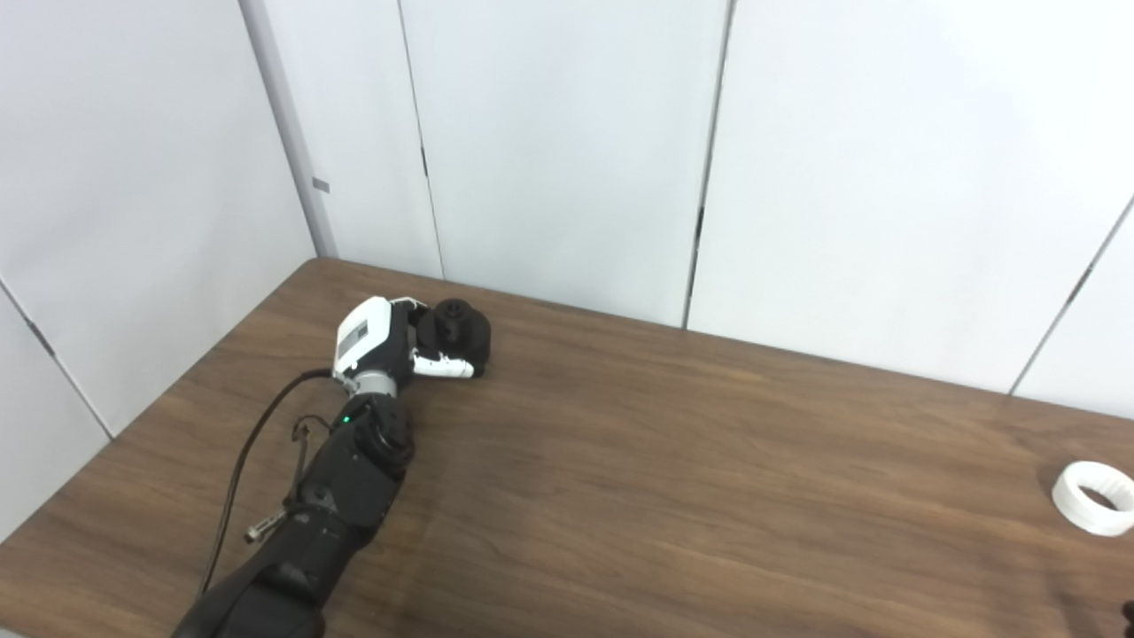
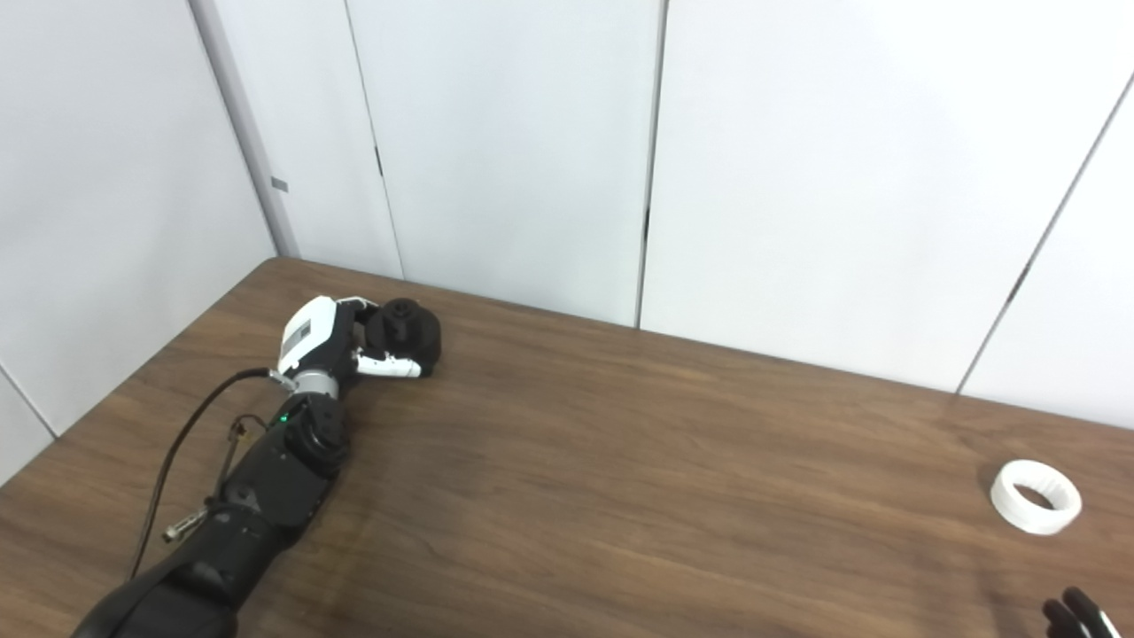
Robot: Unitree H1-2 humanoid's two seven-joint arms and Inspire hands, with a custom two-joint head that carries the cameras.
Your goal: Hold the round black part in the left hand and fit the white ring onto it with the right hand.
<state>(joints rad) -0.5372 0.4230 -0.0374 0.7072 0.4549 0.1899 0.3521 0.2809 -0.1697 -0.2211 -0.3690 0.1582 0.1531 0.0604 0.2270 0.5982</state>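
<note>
My left hand (image 1: 390, 341) is reached out to the far left part of the table (image 1: 664, 461), and its fingers (image 1: 443, 365) are curled around the black part (image 1: 456, 332); one white finger lies along the near side of the part and the palm backs it from the left, so I take it as held. The part looks to be resting on the wood or only just off it; I can't tell which. I judge the grasp is from the side so that the raised hub on top stays free for the ring (image 2: 1035, 496). The ring lies flat on the table, well apart from the part, far to its right and nearer to me, with nothing touching it. That suits the right hand (image 2: 1076, 616), of which I see only dark fingertips at the bottom corner of the right eye view; the rest is cut off, so I can't tell whether it is spread or closed. The far side of the part, behind the left hand's grip, is hidden from me.
</note>
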